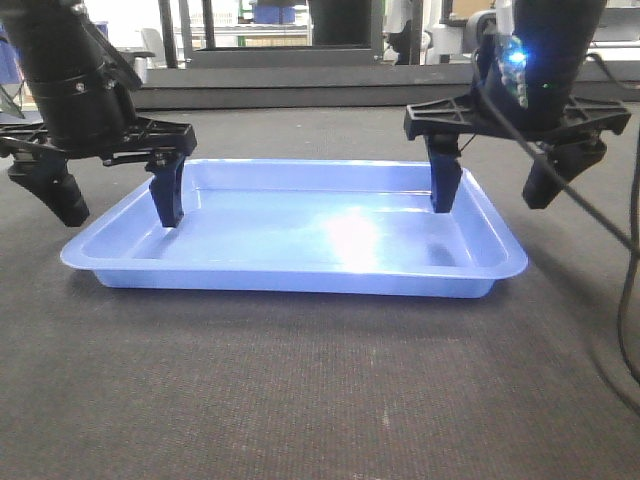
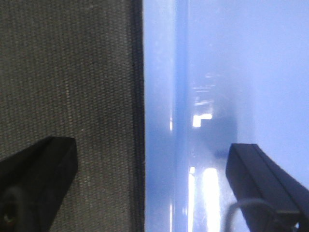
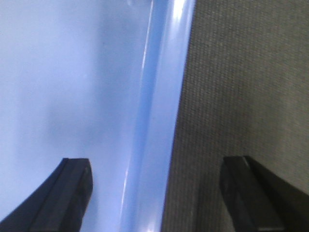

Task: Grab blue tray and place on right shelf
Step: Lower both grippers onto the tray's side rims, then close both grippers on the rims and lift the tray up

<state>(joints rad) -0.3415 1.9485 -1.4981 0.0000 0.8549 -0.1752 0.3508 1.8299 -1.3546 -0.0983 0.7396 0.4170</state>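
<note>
The blue tray lies flat on the dark grey mat, empty. My left gripper is open and straddles the tray's left rim: one finger stands inside the tray, the other outside on the mat. In the left wrist view the rim runs between the two dark fingers. My right gripper is open and straddles the right rim the same way, inner finger inside the tray. The right wrist view shows that rim between the fingers. The right shelf is out of view.
The dark grey woven mat covers the surface all round the tray. A dark raised edge and metal frames stand at the back. A black cable hangs at the right edge.
</note>
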